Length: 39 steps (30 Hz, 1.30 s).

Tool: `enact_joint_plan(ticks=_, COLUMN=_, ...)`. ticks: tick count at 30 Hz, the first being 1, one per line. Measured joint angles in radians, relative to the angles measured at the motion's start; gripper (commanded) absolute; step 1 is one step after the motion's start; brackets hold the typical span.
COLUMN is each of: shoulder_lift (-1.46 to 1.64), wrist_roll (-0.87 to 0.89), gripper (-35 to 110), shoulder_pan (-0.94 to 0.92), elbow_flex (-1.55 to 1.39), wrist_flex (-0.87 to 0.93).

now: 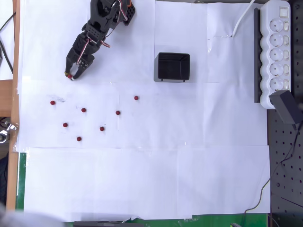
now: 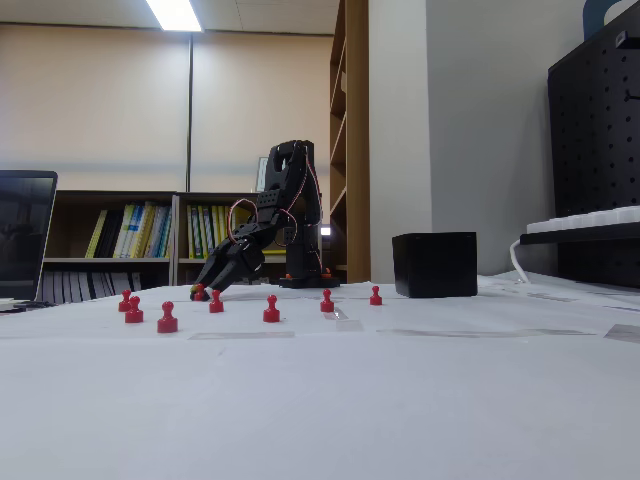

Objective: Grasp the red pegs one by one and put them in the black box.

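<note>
Overhead view first: we found the gripper [image 1: 72, 74] low near the tabletop's [image 1: 142, 179] far left corner, with a red peg [image 1: 69, 75] sitting right at the fingertips. We judged the jaws closed on it, though the peg was tiny at that size. Seven more red pegs [image 1: 84, 109] lay loose on the white paper toward the left edge, spread from one near that edge [image 1: 52, 102] to one nearest the middle [image 1: 136, 98]. The black box [image 1: 173, 66] stood apart from them toward the far edge, open top up, and we saw no peg inside.

Fixed view next: we saw the gripper [image 2: 201, 292] tipped down to the paper with red between its tips, pegs [image 2: 167, 319] upright in front of it, and the box [image 2: 435, 264] well to the right.
</note>
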State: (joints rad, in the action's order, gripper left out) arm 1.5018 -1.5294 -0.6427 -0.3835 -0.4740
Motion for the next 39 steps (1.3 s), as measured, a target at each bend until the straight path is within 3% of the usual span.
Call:
enact_joint_plan(ticks=6, shoulder_lift=-0.025, wrist_roll=0.000, gripper=0, shoulder_pan=0.000, elbow_flex=-0.002, wrist_flex=0.029)
enact_joint_plan(ticks=8, shoulder_lift=-0.086, wrist_roll=0.006, gripper=0, shoulder_pan=0.005, elbow_flex=-0.037, wrist_flex=0.141)
enact_joint_plan(ticks=15, shoulder_lift=-0.459, wrist_roll=-0.074, gripper=0, shoulder_pan=0.218, elbow_flex=-0.422, wrist_flex=1.042)
enact_joint_plan(ticks=22, shoulder_lift=-0.514, wrist_roll=-0.308, gripper=0, shoulder_pan=0.709, elbow_flex=-0.881, wrist_flex=1.971)
enact_joint_plan(ticks=24, shoulder_lift=-0.471, wrist_roll=-0.385, gripper=0, shoulder_pan=0.854, elbow_flex=-0.950, wrist_flex=2.148)
enact_joint_plan(ticks=30, shoulder_lift=-0.253, wrist_roll=-0.568, gripper=0, shoulder_pan=1.232, elbow_flex=-1.184, wrist_flex=2.169)
enact_joint_plan(ticks=39, shoulder_lift=0.071, wrist_roll=-0.638, gripper=0, shoulder_pan=1.414, elbow_flex=-1.448, wrist_flex=2.039)
